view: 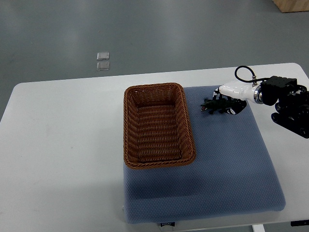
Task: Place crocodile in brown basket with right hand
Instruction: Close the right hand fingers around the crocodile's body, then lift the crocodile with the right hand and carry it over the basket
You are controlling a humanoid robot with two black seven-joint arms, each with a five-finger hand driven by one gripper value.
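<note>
A gray floor (pixel 169 34) lies behind a white tabletop (pixel 63 145) with a soft blue mat (pixel 227 164) on it. The brown basket (pixel 126 125) sits on the mat with nothing inside. The crocodile (pixel 212 105) lies just right of it, near the mat's far edge. The right hand (pixel 231 98) is over the toy, but it is too dark to tell if it is gripping. The toy has yet to go over the basket's wall. The way looks open.
</note>
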